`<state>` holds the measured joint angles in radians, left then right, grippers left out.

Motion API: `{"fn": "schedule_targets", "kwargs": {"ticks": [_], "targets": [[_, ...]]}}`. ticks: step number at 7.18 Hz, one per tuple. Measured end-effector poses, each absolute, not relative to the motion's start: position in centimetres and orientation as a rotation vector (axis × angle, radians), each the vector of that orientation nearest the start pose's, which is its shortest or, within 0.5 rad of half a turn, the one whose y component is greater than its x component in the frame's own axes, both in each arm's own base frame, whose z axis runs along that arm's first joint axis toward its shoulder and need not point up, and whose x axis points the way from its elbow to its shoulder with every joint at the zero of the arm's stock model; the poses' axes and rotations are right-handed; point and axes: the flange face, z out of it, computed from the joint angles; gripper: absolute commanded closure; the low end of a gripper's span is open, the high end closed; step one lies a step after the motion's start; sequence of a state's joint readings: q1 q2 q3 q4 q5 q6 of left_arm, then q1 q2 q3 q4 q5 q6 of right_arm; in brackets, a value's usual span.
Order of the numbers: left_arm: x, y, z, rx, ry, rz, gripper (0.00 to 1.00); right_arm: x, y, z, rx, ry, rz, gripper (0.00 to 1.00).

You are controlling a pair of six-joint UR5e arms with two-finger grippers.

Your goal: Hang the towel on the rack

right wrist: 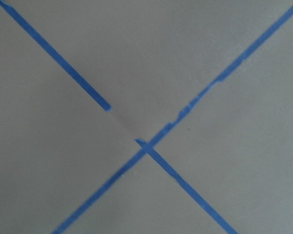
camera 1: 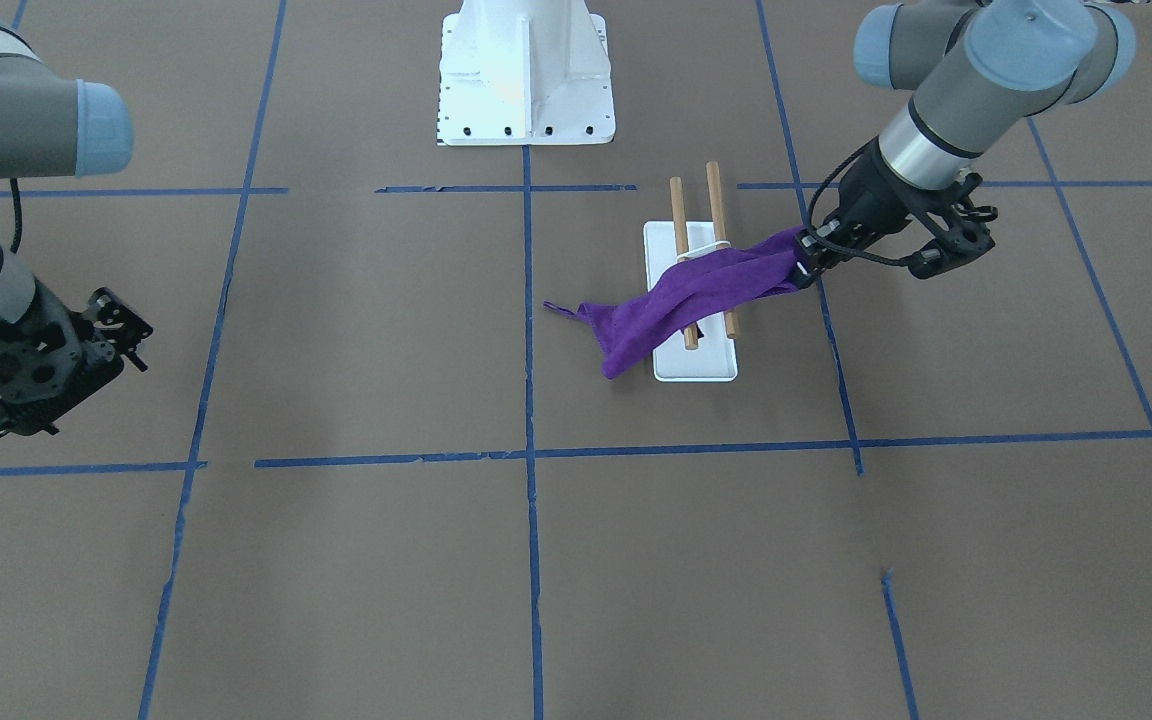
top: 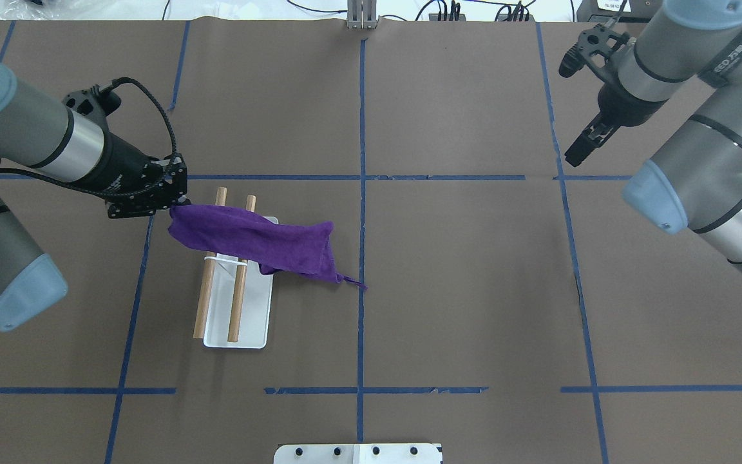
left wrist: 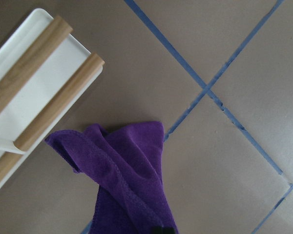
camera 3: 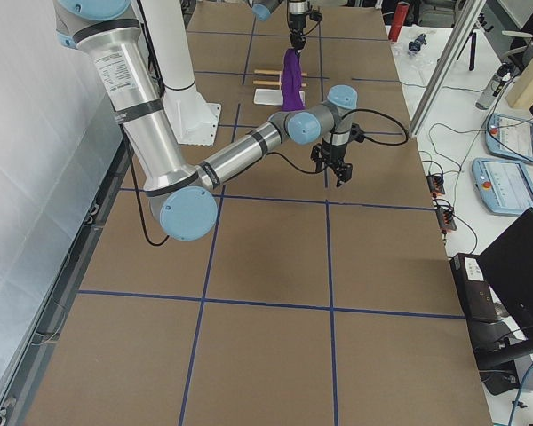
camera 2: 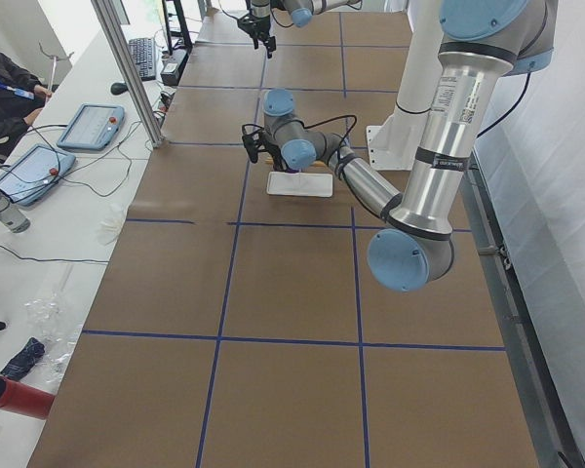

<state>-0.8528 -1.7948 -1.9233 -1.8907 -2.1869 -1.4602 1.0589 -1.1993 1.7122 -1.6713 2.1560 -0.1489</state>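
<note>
The left gripper (top: 174,205), jaws clamped on one end of the towel (top: 261,241), holds it stretched across the rack's (top: 252,328) two rods, while the right gripper (top: 576,153) hangs well apart, jaws wide open.

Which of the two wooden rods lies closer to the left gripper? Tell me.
The outer rod, on the left gripper's side of the rack. The other rod lies farther toward the table's middle. The towel drapes across both.

A robot lab: a big brown desk (top: 474,290) with blue tape lines (top: 361,258), control tablets (camera 2: 86,127) and cables alongside.
</note>
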Motion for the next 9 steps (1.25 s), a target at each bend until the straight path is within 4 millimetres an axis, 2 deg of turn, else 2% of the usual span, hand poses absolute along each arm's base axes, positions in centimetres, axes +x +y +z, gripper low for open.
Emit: {"fn": "schedule_targets", "kwargs": {"ticks": [1, 2, 3, 5, 6, 7, 8, 9], "targets": [[29.7, -46.4, 35.4, -0.08, 1.011, -0.37, 1.0, -21.1, -58.3, 42.8, 0.285, -0.658, -0.776, 0.0], [29.4, -46.5, 36.5, -0.057, 0.989, -0.36, 0.58, -19.2, -58.3, 44.5, 0.277, -0.664, -0.787, 0.0], [29.4, -46.6, 37.3, -0.04, 0.971, -0.362, 0.01, -18.3, -58.2, 45.4, 0.273, -0.668, -0.79, 0.0], [29.4, -46.8, 38.4, -0.016, 0.949, -0.327, 0.0, -16.5, -58.1, 46.6, 0.26, -0.672, -0.764, 0.0], [28.9, -46.6, 39.2, 0.017, 0.936, -0.26, 0.0, -14.2, -57.7, 48.5, 0.234, -0.674, -0.715, 0.0], [27.1, -46.5, 41.1, 0.07, 0.906, -0.159, 0.0, -10.8, -57.1, 51.3, 0.198, -0.671, -0.644, 0.0], [23.8, -47.0, 43.7, 0.14, 0.86, -0.046, 0.0, -6.9, -56.0, 54.9, 0.153, -0.668, -0.565, 0.0], [19.5, -47.7, 46.8, 0.208, 0.799, 0.068, 0.0, -3.5, -54.3, 58.8, 0.101, -0.671, -0.489, 0.0]]}}
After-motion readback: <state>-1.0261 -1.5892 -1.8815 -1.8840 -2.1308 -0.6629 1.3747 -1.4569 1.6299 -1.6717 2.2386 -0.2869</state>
